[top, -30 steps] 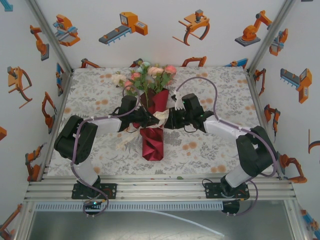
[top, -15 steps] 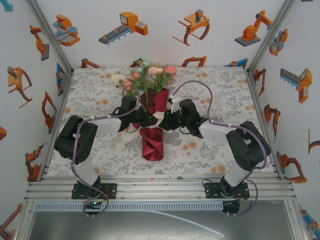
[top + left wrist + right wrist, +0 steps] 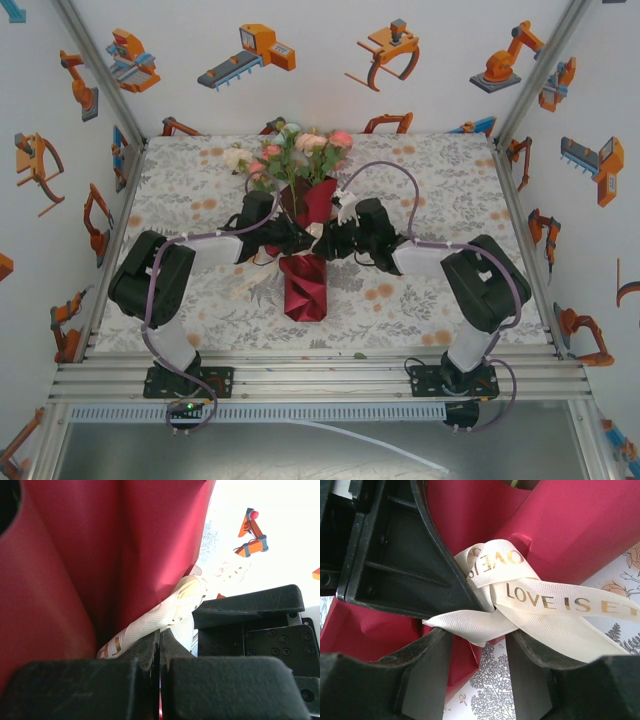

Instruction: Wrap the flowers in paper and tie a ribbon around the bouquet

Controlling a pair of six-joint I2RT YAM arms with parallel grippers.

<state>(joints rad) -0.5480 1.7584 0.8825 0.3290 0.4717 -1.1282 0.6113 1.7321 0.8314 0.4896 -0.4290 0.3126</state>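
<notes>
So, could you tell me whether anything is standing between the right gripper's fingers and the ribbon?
Nothing visible does. The knotted ribbon lies right at the gap of the open right gripper, against the burgundy paper. The left gripper reaches the knot from the opposite side, not across that gap.

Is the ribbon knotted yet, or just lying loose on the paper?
Loosely knotted: in the right wrist view the ribbon crosses over itself into a loop against the paper, with slack showing, so it is not cinched tight.
</notes>
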